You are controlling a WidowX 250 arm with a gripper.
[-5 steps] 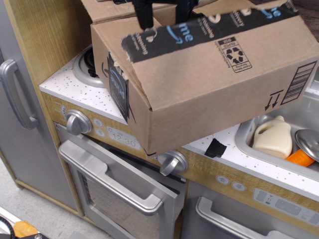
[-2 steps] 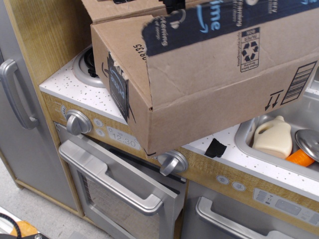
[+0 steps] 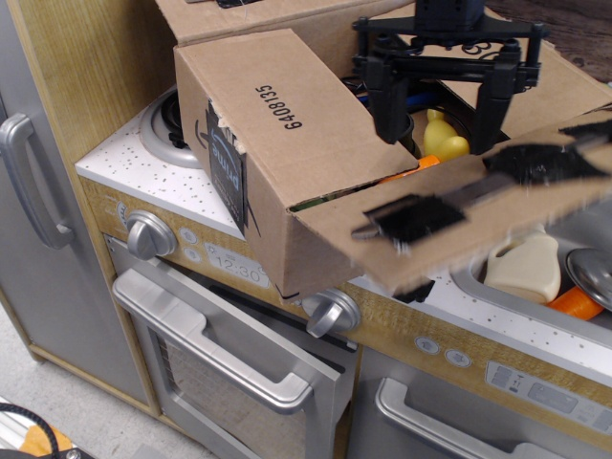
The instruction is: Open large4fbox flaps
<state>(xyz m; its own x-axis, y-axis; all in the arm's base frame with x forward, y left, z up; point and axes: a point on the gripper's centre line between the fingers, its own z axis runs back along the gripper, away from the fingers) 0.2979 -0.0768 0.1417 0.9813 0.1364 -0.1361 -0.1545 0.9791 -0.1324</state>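
Observation:
The large4fbox (image 3: 258,206), brown cardboard with a black tape patch on its corner, stands on the toy stove counter. Its front flap (image 3: 478,206), edged with torn black tape, hangs outward over the counter edge and is motion-blurred. The left flap (image 3: 287,105), printed "6408135", still lies across the top. The right flap (image 3: 564,86) and the back flap (image 3: 249,14) show behind. My black gripper (image 3: 440,110) hovers over the box opening with its fingers (image 3: 387,105) spread wide, holding nothing. Inside I see a yellow toy (image 3: 442,139) and bits of orange and blue.
Two silver oven knobs (image 3: 150,234) (image 3: 332,311) and the oven door handle (image 3: 220,359) sit below the box. The sink (image 3: 469,273) at right holds a cream jug (image 3: 524,268), a metal lid (image 3: 593,273) and an orange item (image 3: 579,304). A burner (image 3: 167,124) is left of the box.
The front flap, lying closed over the top a second ago, has swung outward and down. The inside of the box now shows. My gripper has let go and stands open above it.

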